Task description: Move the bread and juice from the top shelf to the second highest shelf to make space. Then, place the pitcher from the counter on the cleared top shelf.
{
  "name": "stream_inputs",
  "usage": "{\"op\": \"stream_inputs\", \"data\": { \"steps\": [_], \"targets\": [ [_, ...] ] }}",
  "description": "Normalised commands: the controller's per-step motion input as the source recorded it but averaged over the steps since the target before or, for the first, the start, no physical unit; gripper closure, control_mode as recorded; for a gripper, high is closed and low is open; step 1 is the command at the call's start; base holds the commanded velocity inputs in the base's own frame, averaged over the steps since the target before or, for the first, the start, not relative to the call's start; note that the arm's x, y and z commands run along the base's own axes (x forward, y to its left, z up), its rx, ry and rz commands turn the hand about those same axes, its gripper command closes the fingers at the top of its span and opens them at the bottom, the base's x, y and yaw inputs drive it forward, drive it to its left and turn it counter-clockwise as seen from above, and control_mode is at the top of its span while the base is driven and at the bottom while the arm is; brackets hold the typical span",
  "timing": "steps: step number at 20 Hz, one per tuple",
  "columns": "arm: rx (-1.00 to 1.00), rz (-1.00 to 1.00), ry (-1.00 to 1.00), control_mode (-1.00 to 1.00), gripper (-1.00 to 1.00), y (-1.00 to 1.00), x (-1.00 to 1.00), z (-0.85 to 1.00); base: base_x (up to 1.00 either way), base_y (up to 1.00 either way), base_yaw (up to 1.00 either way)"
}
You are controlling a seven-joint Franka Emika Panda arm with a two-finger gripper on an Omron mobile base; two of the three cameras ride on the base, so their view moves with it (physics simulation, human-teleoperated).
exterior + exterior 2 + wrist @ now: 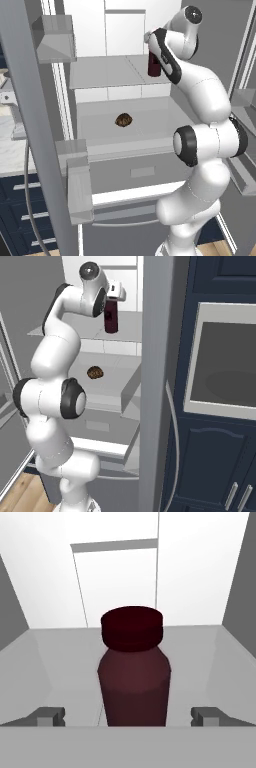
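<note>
The open fridge is seen from behind the arm in both base views, angled forward and slightly down, from mid range: the left one from the left side, the right one from the right. The same shelves are shared by both, with the juice (153, 65) on the top shelf (100, 72) and the bread (123, 120) on the second highest shelf (150, 145). The bottle is framed very close up in the hand view, looked at from a little above, along the shelf towards the back wall.

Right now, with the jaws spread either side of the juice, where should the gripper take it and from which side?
Probably on the straight body below the cap, from the open front of the fridge. The juice stands upright on the top shelf, centred between the open gripper's fingertips, so a level squeeze across its round sides should hold; the narrower cap offers less surface.
</note>
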Motion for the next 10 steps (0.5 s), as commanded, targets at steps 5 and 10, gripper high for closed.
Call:
{"op": "stream_inputs", "data": {
  "steps": [5,10],
  "targets": [
    [0.0,0.0,-0.01,-1.0,-1.0,0.0,0.25,0.0,0.0,0.0,0.0],
    [0.0,0.0,-0.01,-1.0,-1.0,0.0,0.22,0.0,0.0,0.0,0.0]
  ]
}}
